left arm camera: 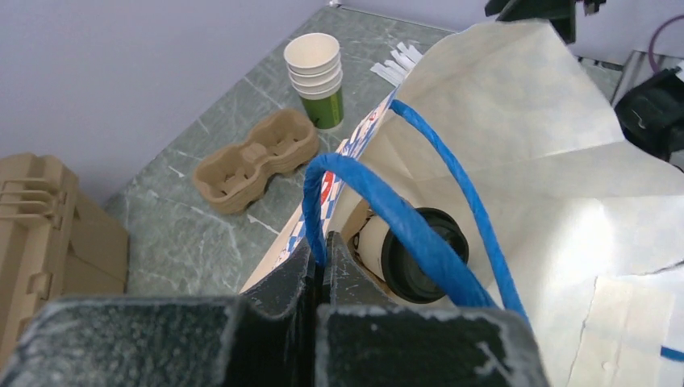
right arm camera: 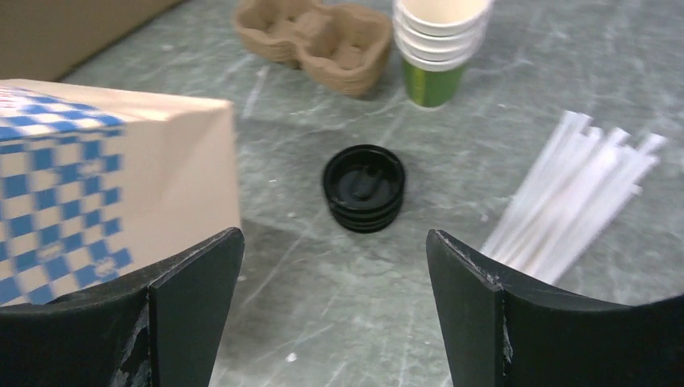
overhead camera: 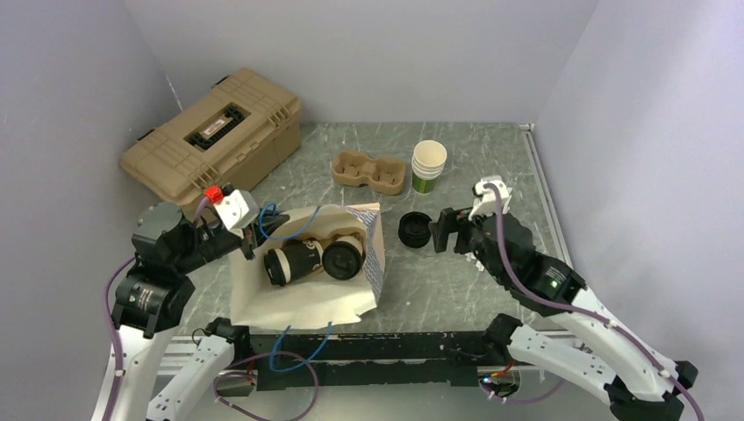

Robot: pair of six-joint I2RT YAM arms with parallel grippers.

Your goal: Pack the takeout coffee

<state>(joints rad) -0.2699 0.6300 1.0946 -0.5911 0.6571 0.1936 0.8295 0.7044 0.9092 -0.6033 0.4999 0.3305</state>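
Two takeout coffee cups with black lids (overhead camera: 294,261) (overhead camera: 344,257) lie on their sides inside the open mouth of a white paper bag (overhead camera: 298,303) with a blue-checked side. In the left wrist view one lidded cup (left arm camera: 419,258) shows inside the bag (left arm camera: 524,145). My left gripper (overhead camera: 248,237) is shut on the bag's blue handle (left arm camera: 403,218), pinched between its fingertips (left arm camera: 324,250). My right gripper (overhead camera: 441,232) is open and empty to the right of the bag, its jaws wide apart (right arm camera: 335,266) above bare table.
A stack of black lids (overhead camera: 414,230) (right arm camera: 364,187) sits just ahead of the right gripper. Lidless cups (overhead camera: 429,167), a cardboard carrier (overhead camera: 368,172) and a tan toolbox (overhead camera: 215,132) stand at the back. Wrapped straws (right arm camera: 573,193) lie right of the lids.
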